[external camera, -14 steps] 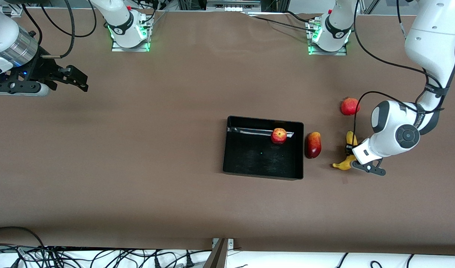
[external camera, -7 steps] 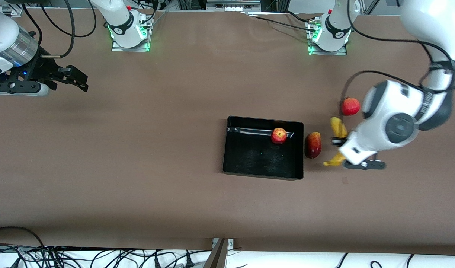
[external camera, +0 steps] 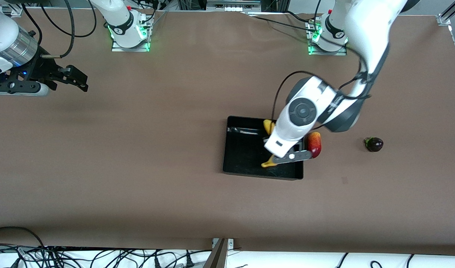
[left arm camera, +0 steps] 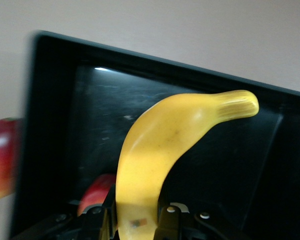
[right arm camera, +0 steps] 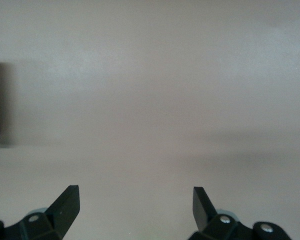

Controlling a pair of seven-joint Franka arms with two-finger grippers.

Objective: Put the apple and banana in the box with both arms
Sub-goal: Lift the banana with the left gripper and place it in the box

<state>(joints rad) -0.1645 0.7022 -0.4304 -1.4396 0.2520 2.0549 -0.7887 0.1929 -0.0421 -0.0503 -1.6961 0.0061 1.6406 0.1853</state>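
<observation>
left pincer [left arm camera: 135, 225] clamps smooth curved banana [left arm camera: 162, 145] over glossy black box [external camera: 234, 163]; right pincer [right arm camera: 135, 205] waits wide.

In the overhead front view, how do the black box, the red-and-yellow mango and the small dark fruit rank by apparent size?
1. Box, by far the largest.
2. Mango, partly hidden by the left arm, so its full size is unsure.
3. Dark fruit, smallest.
</observation>
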